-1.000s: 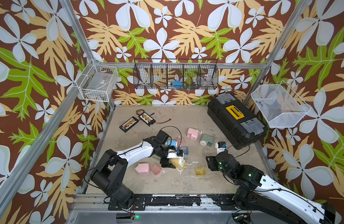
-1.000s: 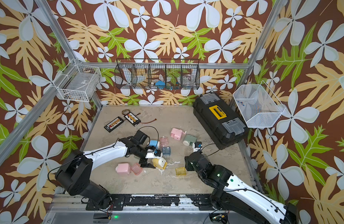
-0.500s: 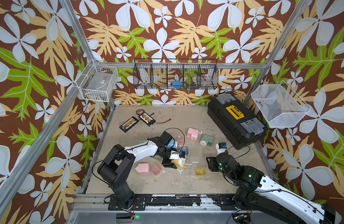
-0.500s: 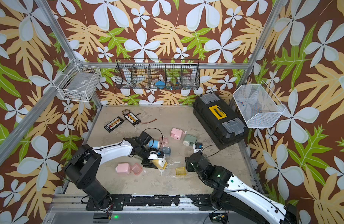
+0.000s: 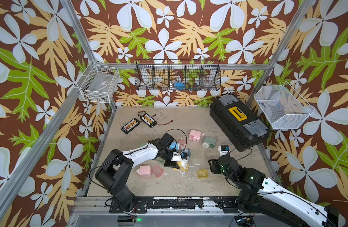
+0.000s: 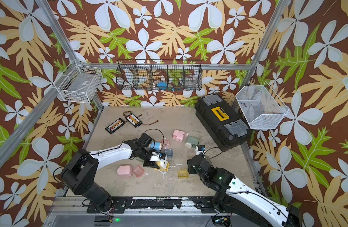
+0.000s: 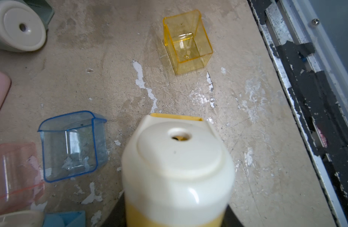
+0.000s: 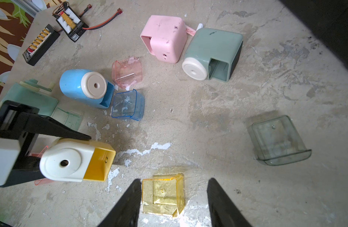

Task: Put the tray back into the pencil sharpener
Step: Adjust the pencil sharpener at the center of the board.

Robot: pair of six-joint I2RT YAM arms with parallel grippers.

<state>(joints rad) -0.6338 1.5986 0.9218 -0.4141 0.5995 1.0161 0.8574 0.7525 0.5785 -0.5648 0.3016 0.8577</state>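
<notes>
Tabletop (image 8: 208, 98): yellow tray (image 8: 163, 196) below right pincer (image 8: 174, 179)

Cream-faced yellow sharpener (image 8: 75, 161) was mid-table, slot empty; clear yellow tray (image 8: 163, 194) lay apart at its 4 o'clock, seemingly open-side-up.

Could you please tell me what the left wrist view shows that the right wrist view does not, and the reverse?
Only the left wrist view shows the chipped black rail. Only the right wrist view shows the right hand open above the yellow tray, the left hand flanking the yellow sharpener, a smoky clear tray and two charger boards. Both show the yellow sharpener, the yellow tray and the blue tray.
</notes>
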